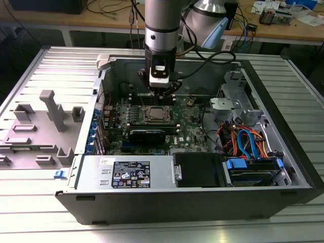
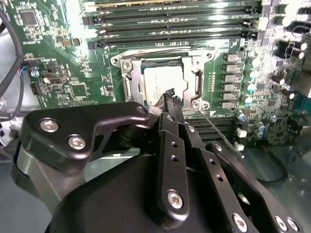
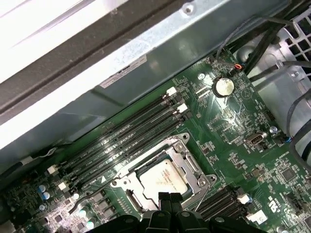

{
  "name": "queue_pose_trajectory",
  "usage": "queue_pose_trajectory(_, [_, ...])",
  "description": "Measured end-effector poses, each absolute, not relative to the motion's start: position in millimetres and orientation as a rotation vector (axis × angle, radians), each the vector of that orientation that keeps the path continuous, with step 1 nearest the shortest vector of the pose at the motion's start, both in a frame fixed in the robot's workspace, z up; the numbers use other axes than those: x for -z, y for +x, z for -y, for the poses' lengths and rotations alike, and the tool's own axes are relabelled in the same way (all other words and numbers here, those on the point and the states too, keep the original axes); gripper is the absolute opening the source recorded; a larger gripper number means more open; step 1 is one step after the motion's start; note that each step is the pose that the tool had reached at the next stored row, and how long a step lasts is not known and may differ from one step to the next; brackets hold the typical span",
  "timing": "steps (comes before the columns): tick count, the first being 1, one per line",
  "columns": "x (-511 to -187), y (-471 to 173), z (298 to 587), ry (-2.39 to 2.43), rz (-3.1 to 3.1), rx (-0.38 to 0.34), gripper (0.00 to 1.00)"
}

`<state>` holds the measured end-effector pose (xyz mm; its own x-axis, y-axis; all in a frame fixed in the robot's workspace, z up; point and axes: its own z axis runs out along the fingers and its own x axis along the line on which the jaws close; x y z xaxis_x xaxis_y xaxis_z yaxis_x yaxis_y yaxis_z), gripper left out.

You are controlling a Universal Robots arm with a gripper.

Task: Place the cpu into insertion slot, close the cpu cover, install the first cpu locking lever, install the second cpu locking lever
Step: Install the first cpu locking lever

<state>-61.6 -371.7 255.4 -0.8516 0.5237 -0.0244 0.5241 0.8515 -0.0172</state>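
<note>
Well off to the exterior view's left, a grey moulded tray (image 1: 45, 126) sits outside the open computer case (image 1: 202, 202) and has no part in this. Inside the case lies the green motherboard (image 1: 195, 126). The cpu (image 2: 163, 85) is already seated in the insertion slot (image 3: 119, 183), its pale metal top showing through the window of the cpu cover (image 2: 130, 87), which lies flat over it.

The gripper (image 1: 163, 95) hangs straight down over the socket. In the exterior view it looks to be above the socket's far edge, toward the long black memory slots (image 2: 170, 22). In both wrist views its fingertips (image 3: 164, 198) are pressed together with nothing visible between them, so it appears to hold nothing. Whether they touch the cover cannot be told.

What matters here is the thin wire locking lever (image 2: 221, 133). It leaves the socket's corner just beside the fingertips and runs toward the memory slots, slanting off from the frame's edge, which suggests it stands raised and unlatched. Its long axis slants away from the socket, and its hinge end is the part nearest the jaws. A second thin rod lies along the frame's memory-slot side, and it is not clear whether it is hooked down.

Further toward the exterior view's right, a tangle of orange and blue cables (image 1: 248, 144) lies well apart from the work.
</note>
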Motion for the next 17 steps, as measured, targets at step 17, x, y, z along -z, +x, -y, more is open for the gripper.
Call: queue_pose_trajectory(17, [-254.7,-61.7,371.7,0.329,-3.102,0.031,0.11])
